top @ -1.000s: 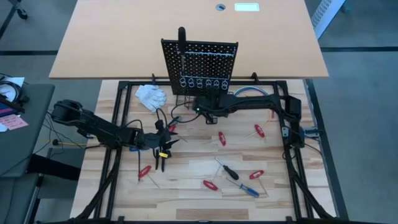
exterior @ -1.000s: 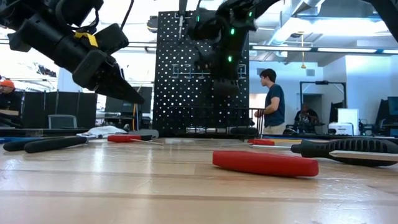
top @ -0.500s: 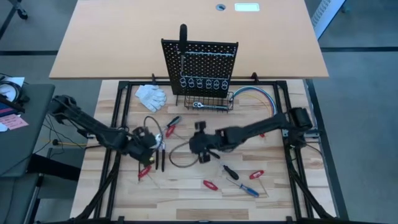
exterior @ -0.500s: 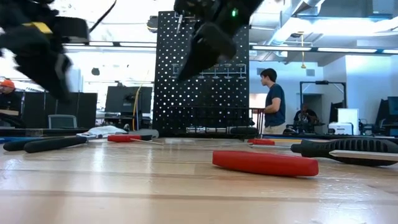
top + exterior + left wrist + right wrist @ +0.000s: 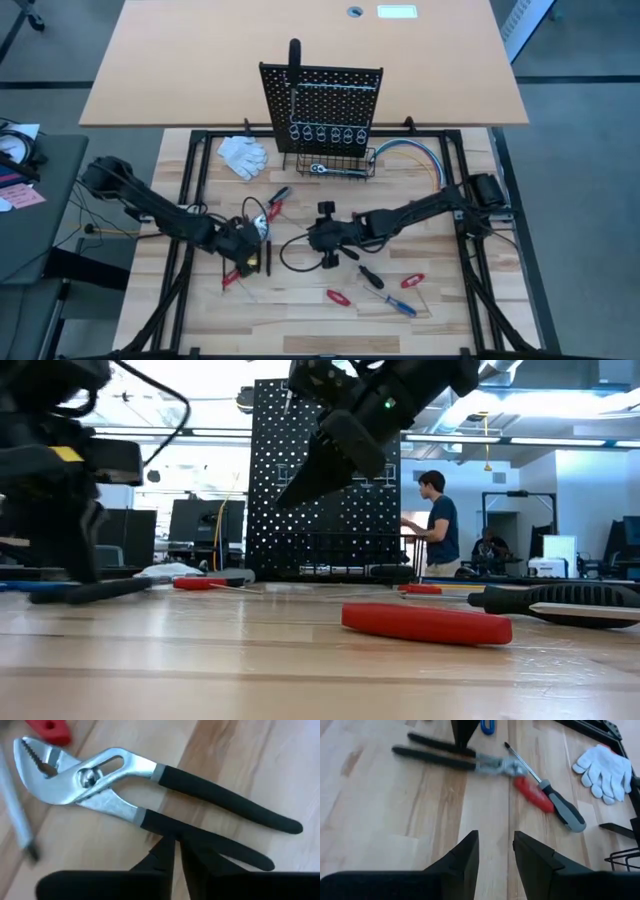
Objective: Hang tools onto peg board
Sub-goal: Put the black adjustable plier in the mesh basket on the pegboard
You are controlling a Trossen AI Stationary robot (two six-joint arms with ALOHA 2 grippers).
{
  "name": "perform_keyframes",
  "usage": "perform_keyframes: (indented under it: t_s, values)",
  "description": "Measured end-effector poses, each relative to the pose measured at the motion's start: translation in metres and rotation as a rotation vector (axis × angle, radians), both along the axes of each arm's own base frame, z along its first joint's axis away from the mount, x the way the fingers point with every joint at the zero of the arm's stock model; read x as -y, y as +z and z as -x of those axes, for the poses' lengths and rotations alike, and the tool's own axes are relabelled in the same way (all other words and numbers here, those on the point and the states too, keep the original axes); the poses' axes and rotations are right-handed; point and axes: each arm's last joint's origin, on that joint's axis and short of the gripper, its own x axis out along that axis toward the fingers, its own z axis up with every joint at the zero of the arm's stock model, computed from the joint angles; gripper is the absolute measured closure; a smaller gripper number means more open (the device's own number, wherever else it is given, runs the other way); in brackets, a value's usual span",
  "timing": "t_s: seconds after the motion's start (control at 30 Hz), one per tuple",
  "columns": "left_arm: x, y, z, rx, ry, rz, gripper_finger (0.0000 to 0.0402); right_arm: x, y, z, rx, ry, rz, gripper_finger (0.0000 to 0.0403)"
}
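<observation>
left wrist view: left hand [image 5: 177, 845] pinched on pliers [image 5: 150, 790] handle; right hand [image 5: 495, 852] narrowly parted.

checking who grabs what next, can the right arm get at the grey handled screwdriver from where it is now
Probably yes: the right gripper hangs open over bare wood, and the grey-handled screwdriver lies ahead with nothing between them.

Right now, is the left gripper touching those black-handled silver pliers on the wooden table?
Touching. The left wrist view shows the left gripper closed on one black handle of the black-handled silver pliers.

Red-handled screwdriver [image 5: 426, 622] — before peg board [image 5: 322, 475]
</observation>
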Motion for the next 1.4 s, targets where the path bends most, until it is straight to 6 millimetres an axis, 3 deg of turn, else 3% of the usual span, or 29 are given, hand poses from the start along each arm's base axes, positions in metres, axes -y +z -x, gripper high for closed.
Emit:
perform_keyframes:
  t_s: [0.2, 0.33, 0.5, 0.6, 0.73, 0.93, 1.03, 1.27, 1.4]
  values:
    - [-0.006, -0.005, -0.039, 0.223, -0.092, -0.033, 0.0398, -0.002, 0.006, 0.002, 0.015, 0.004, -0.004, 0.0276]
    - [-0.007, 0.016, -0.062, 0.362, -0.194, -0.057, 0.0401, -0.002, 0.008, 0.003, 0.021, -0.013, -0.013, 0.0276]
    - [-0.013, 0.016, -0.054, 0.155, -0.208, -0.087, 0.0401, -0.002, 0.002, 0.006, -0.039, -0.007, -0.057, 0.0276]
    - [-0.018, 0.005, -0.050, 0.045, -0.186, -0.100, 0.0401, -0.007, -0.003, 0.010, -0.132, 0.146, -0.240, 0.0276]
    - [-0.021, -0.006, -0.059, 0.048, -0.221, -0.122, 0.0401, -0.008, -0.019, 0.007, -0.216, 0.230, -0.422, 0.0276]
    - [-0.023, -0.027, -0.072, 0.029, -0.306, -0.072, 0.0400, 0.023, -0.060, 0.006, -0.382, 0.111, -0.464, 0.0276]
    - [-0.021, -0.028, -0.075, 0.054, -0.319, -0.055, 0.0400, 0.043, -0.062, 0.003, -0.365, 0.008, -0.438, 0.0276]
    - [-0.019, -0.023, -0.083, 0.164, -0.366, -0.016, 0.0401, 0.085, -0.044, -0.018, -0.083, -0.197, -0.278, 0.0276]
    - [-0.020, -0.020, -0.088, 0.235, -0.376, -0.010, 0.0401, 0.089, -0.032, -0.020, -0.070, -0.283, -0.232, 0.0276]
